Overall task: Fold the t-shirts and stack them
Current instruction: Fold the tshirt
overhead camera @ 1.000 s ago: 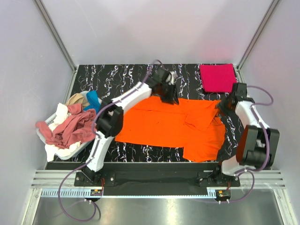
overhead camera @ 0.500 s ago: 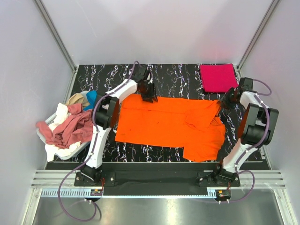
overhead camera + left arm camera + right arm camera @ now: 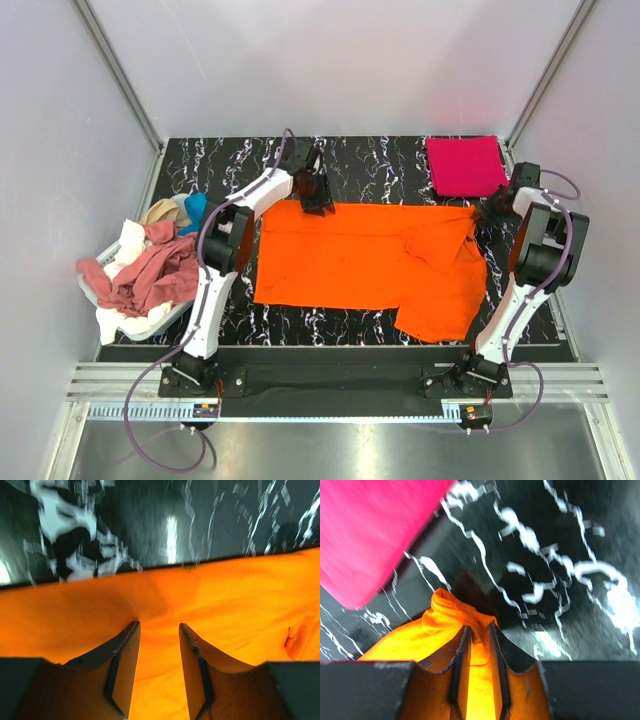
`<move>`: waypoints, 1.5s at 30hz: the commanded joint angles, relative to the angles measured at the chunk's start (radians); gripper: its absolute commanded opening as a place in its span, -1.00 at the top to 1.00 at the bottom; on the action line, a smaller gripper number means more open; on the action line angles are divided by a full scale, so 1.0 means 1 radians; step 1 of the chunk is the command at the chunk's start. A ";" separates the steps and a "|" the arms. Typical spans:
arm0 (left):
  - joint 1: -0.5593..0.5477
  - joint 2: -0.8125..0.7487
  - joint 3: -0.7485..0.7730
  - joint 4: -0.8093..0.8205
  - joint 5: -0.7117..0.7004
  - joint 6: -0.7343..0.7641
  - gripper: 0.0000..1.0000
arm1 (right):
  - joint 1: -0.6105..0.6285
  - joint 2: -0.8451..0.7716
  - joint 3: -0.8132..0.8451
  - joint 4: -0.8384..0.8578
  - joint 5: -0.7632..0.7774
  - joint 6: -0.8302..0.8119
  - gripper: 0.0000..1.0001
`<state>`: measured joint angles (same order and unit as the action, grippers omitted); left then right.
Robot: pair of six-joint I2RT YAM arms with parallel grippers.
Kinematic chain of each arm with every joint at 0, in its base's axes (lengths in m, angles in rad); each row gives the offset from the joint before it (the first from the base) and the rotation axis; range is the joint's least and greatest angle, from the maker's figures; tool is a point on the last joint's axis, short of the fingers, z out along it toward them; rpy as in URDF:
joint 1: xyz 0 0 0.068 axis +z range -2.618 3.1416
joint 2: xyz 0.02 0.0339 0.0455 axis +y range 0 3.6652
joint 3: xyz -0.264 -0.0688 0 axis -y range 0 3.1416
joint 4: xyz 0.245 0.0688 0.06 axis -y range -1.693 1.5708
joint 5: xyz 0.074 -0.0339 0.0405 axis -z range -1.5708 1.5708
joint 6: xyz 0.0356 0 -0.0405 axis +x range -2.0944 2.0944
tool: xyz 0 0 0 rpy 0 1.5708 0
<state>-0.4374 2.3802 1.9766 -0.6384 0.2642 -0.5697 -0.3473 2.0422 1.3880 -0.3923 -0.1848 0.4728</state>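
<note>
Left gripper point(image 3: 318, 192) is down on the far edge of the orange tee point(image 3: 360, 255), well in from its left corner. Its fingers point(image 3: 125, 655) are spread w/ a clear gap, the tips are on the cloth just inside the far hem, and the fabric lies flat btwn them, so no pinch.

Far left, at the table point(image 3: 400, 160) edge, is the basket point(image 3: 160, 322) w/ a messy heap in it: rose-red tee point(image 3: 150, 275) on top, white tee point(image 3: 130, 238) under it, tan tee point(image 3: 160, 210) and blue tee point(image 3: 198, 212) poking out at the back.

The orange tee takes up the middle, spread flat on the black marbled top. One flap is folded over the body near the right side, and the near right part hangs lower toward the arms' bases.

Right gripper point(image 3: 497, 207) is at the tee's far right corner, fingers point(image 3: 461, 665) squeezed nearly together w/ a bunched bit of orange cloth pinched btwn them.

Just beyond it, in the far right corner, is the pink tee point(image 3: 464, 166), folded into a neat square and not touching the orange one.
</note>
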 commanded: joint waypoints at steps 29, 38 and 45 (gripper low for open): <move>-0.173 -1.003 -1.124 -0.075 -0.352 0.131 -0.13 | 0.053 -0.533 -0.265 -0.290 -0.036 0.267 0.23; -0.092 -0.866 -1.098 -0.050 -0.327 0.106 -0.17 | 0.062 -0.617 -0.311 -0.327 0.005 0.306 0.22; -0.092 -0.788 -1.088 -0.058 -0.300 0.096 0.48 | 0.060 -0.789 -0.394 -0.514 0.229 0.461 0.19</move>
<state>-0.5308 1.5669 0.8665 -0.7147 -0.0490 -0.4740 -0.2871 1.3380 1.0252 -0.7929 -0.0921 0.8402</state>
